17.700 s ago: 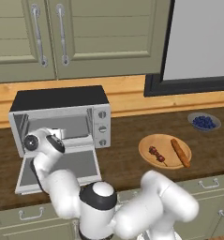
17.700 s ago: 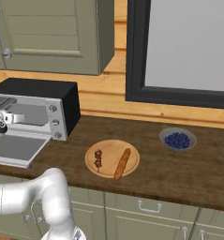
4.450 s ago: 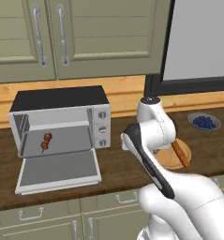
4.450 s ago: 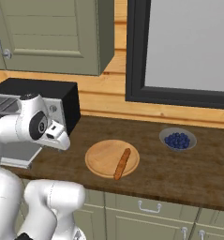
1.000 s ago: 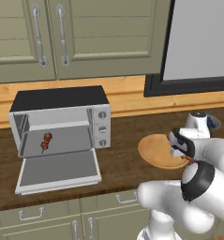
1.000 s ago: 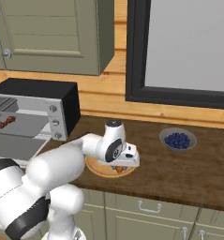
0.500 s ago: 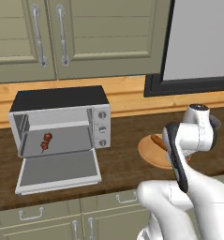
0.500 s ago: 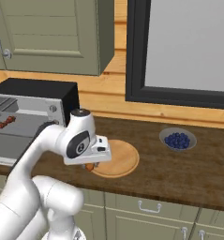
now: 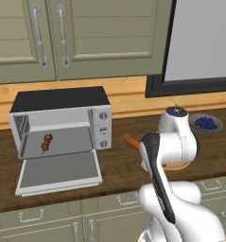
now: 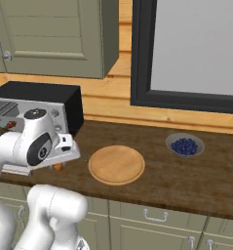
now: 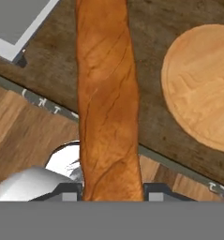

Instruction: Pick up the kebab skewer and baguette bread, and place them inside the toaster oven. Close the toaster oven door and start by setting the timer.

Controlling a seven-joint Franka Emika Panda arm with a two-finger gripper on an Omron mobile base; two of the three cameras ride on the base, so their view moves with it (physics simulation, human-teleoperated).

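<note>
Handling guess for baguette bread (image 11: pixel 108 93): light, stiff crust, a bit crushable, not slippery; best pinched across its width near one end, which looks like how it's taken now; long slim orange-brown loaf with darker crease lines; it's in the air over the counter edge, between wooden plate (image 10: pixel 116 164) and toaster oven (image 9: pixel 62 120); gripper (image 11: pixel 111 191) fingers pinch its near end; kebab skewer (image 9: pixel 46 142) lies inside the oven; toaster oven door (image 9: pixel 58 171) hangs down open; bowl of blueberries (image 10: pixel 184 145) sits well beyond the plate.
</note>
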